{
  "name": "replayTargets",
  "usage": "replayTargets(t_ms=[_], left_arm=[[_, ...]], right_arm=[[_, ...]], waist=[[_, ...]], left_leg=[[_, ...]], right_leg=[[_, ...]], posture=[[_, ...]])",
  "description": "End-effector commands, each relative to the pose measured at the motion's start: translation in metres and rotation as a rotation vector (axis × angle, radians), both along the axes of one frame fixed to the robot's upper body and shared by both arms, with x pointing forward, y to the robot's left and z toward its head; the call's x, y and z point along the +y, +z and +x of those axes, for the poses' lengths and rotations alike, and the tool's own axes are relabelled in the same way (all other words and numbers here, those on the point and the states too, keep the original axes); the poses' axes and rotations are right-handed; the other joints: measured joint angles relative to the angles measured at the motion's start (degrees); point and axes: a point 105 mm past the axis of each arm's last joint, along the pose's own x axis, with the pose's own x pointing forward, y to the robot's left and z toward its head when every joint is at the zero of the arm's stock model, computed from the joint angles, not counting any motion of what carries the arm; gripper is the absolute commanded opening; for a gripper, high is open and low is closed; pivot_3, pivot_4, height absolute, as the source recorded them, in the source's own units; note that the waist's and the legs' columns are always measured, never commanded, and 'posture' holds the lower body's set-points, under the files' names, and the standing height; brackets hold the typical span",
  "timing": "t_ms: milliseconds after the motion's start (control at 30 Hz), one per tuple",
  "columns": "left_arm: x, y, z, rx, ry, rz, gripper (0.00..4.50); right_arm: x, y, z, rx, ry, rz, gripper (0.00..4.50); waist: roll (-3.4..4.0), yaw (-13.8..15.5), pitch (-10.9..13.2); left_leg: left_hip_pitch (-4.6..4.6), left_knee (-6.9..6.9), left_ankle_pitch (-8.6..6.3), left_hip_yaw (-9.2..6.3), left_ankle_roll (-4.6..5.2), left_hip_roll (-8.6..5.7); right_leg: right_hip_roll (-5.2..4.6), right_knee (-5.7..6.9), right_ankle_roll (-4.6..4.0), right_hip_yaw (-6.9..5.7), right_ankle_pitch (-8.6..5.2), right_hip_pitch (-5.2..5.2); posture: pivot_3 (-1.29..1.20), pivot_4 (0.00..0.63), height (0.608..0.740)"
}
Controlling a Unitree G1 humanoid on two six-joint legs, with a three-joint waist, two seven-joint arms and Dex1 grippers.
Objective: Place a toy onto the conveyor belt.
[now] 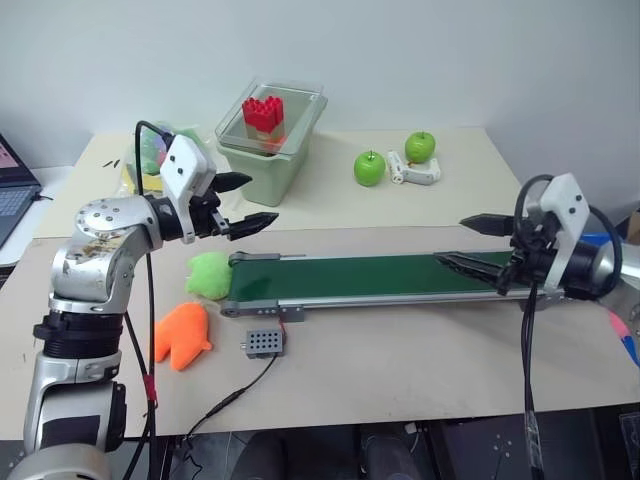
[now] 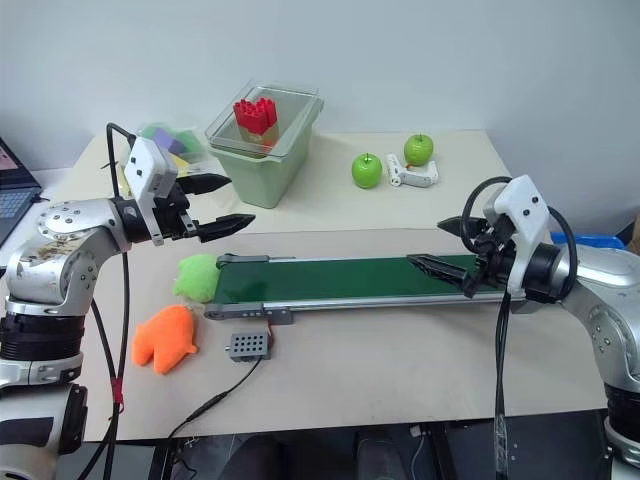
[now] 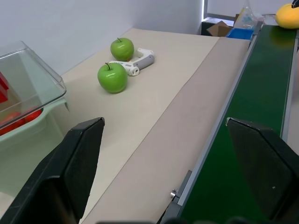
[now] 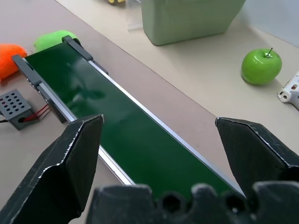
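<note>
The table (image 1: 420, 370), covered in pale brown paper, filled most of the head views, its near edge in view below. Across it lay the conveyor belt (image 1: 350, 277), a long dark green strip in a grey frame; its right end was hidden behind the right gripper (image 1: 470, 243) in both head views. The pale green bin (image 1: 272, 140) stood behind the belt's left end with red blocks (image 1: 264, 113) on its clear lid (what lay under the lid was hard to make out).

The left gripper (image 1: 248, 202) hung above the table near the belt's left end, its two black fingers spread wide with nothing between them. The right gripper hovered over the belt's far right end, jaws likewise wide apart and empty.

A light green plush (image 1: 209, 274) touched the belt's left end, partly tucked behind the frame. An orange plush (image 1: 181, 336) lay just in front of it, and the small grey control box (image 1: 262, 343) sat beside that on its cable.

Two green apples (image 1: 369, 168) and a small white device (image 1: 415, 172) sat behind the belt, well apart from it.

The toy (image 3: 287, 15) showed as a yellow shape cut off by the corner of the left wrist view, resting at the belt's far end
</note>
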Motion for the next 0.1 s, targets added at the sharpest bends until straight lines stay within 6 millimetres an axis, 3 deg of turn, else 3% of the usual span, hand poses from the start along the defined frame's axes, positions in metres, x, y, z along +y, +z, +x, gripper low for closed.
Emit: replayTargets(t_ms=[33, 100], left_arm=[[-0.0026, 0.0155, -0.0017, -0.063, -0.01, -0.007, 4.46], [-0.0017, 0.0153, -0.0013, -0.069, -0.004, 0.004, 4.46]], right_arm=[[0.0022, 0.0131, -0.001, -0.068, 0.013, -0.008, 4.5], [0.0023, 0.013, -0.0009, -0.068, 0.014, -0.008, 4.5]], waist=[[0.0, 0.0, 0.0], [0.0, 0.0, 0.0]], left_leg=[[0.0, 0.0, 0.0, 0.0, 0.0, 0.0], [0.0, 0.0, 0.0, 0.0, 0.0, 0.0]], right_leg=[[0.0, -0.01, 0.0, 0.0, 0.0, 0.0], [0.0, -0.01, 0.0, 0.0, 0.0, 0.0]], posture=[[0.0, 0.15, 0.74], [0.0, 0.15, 0.74]])
